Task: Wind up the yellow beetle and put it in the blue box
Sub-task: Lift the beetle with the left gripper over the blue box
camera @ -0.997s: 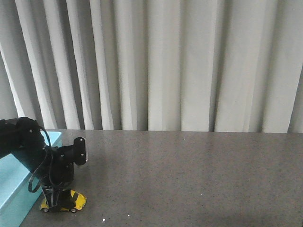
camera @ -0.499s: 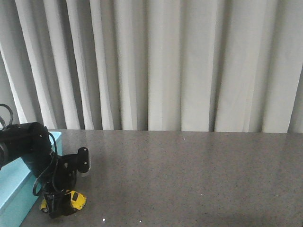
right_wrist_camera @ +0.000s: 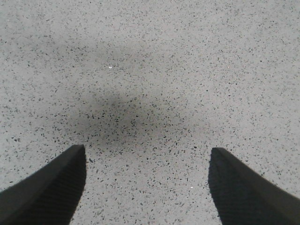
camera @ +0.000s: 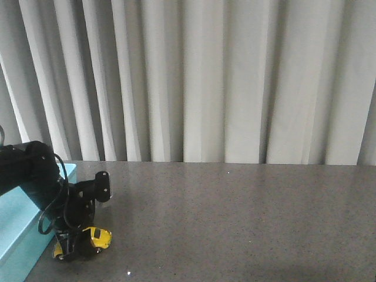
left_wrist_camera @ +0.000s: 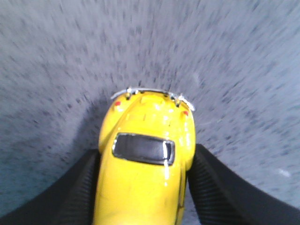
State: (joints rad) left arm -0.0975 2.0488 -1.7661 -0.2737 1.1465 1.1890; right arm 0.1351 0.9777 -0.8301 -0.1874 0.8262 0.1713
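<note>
Beetle-storage scene, ordered from the largest element to the smallest. Grey speckled worktop (camera: 247, 223) carries everything; pale pleated curtains (camera: 205, 82) close the view behind it. At the worktop's left edge lies the blue box (camera: 17, 226), a shallow turquoise tray of which only one corner and one long wall are visible. The left arm (camera: 29, 176) reaches down just beside that wall, and its left gripper (left_wrist_camera: 144, 180) pinches the yellow beetle (camera: 97, 238): in the left wrist view the two dark fingers (left_wrist_camera: 77, 192) press against the car's flanks, one on each side. The toy's long axis runs straight out from between the fingers, its dark window and chrome bumper pointing away from the wrist. In the front view the car sits low, at or just above the worktop; whether its wheels touch cannot be told. It lies to the right of the box, near the wall but outside it. The coming move therefore turns on a short carry leftward over that low wall, and the left arm is plainly the nearer one. The right gripper (right_wrist_camera: 147, 187) hovers over bare worktop with its fingers spread wide, pinching nothing.
</note>
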